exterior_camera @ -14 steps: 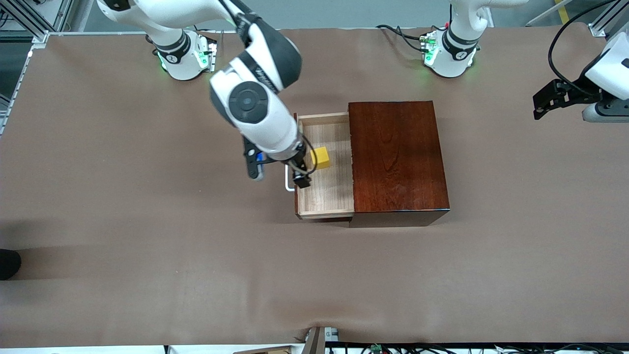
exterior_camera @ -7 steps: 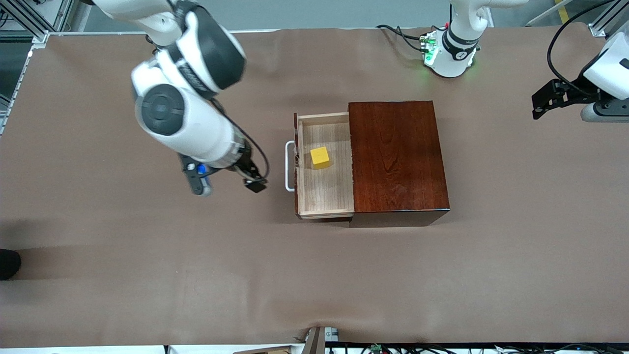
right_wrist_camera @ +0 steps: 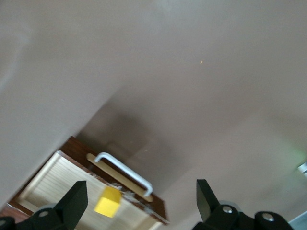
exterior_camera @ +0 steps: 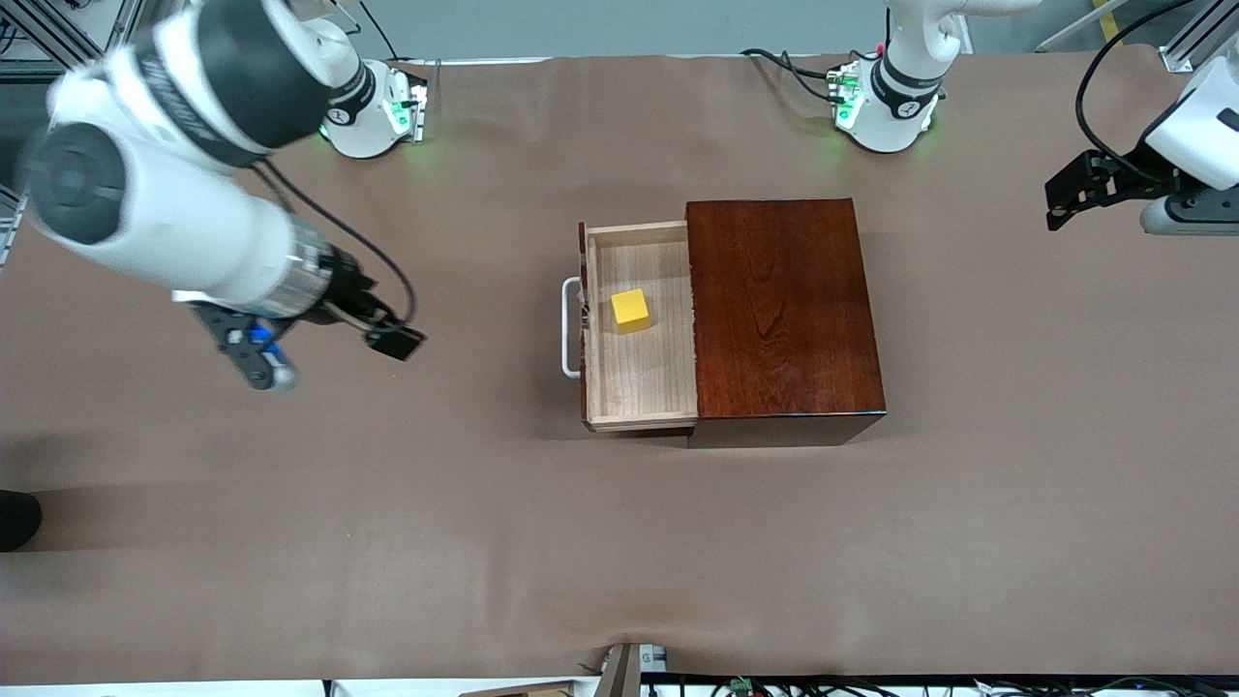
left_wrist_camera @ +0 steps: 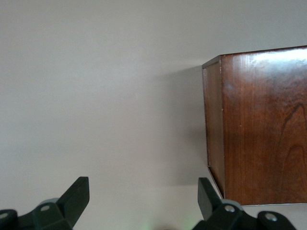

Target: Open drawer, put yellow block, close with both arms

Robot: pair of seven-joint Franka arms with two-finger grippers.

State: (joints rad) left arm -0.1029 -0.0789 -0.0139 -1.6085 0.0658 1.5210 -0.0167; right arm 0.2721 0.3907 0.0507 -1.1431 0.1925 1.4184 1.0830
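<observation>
The right arm (exterior_camera: 165, 208) is smeared by motion in the front view, and its upper links run off the top edge there.

The left arm (exterior_camera: 1195, 145) is cut by the side edge, its wrist and gripper showing there and its base at the top.

In both wrist views the fingers (left_wrist_camera: 72, 199) (right_wrist_camera: 72, 203) are cropped at the bottom, only their tips visible.

Ahead of the left fingers, the wooden box (left_wrist_camera: 259, 124) runs off the side edge.

Ahead of the right fingers, the drawer (right_wrist_camera: 72, 184) is partly cut off, and the yellow block (right_wrist_camera: 107, 201) is blurred.

The drawer's inner end is hidden under the box top (exterior_camera: 779, 305).
</observation>
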